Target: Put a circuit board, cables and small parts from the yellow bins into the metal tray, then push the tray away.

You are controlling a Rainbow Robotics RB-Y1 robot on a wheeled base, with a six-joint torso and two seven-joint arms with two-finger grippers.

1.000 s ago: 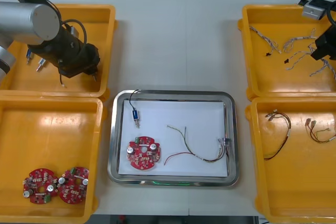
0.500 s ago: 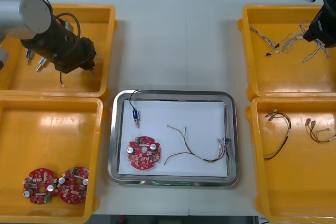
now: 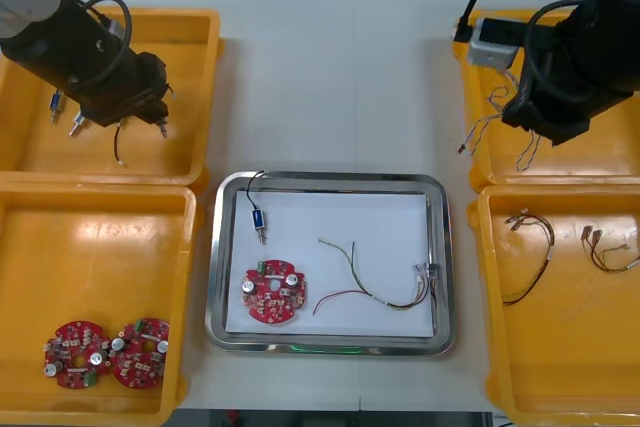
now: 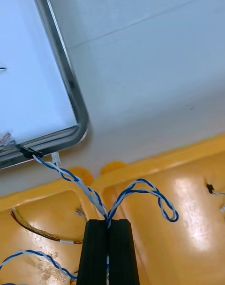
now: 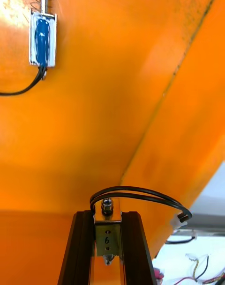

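Note:
My right gripper (image 3: 532,132) hangs over the near edge of the far right yellow bin (image 3: 590,162), shut on a twisted blue and white cable (image 3: 487,127) that dangles toward the table. In the right wrist view, that cable (image 4: 136,191) loops out from between the closed gripper (image 4: 108,222), with the metal tray's corner (image 4: 70,102) beyond. Over the far left yellow bin (image 3: 190,67), my left gripper (image 3: 140,131) is shut on a small metal part (image 5: 107,236) with a black cable (image 5: 140,193). The metal tray (image 3: 330,179) holds a red circuit board (image 3: 272,294), a small metal part (image 3: 257,219) and a red and yellow cable (image 3: 370,282).
Three small metal parts (image 3: 65,112) lie in the far left bin, one of them (image 5: 42,37) ahead of the left fingers. The near left bin (image 3: 100,237) holds two circuit boards (image 3: 105,352). Cables (image 3: 530,242) lie in the near right bin (image 3: 560,367).
The right arm has swung left toward the tray, lifting the blue and white cable out of the far right bin. The left arm has risen with its part.

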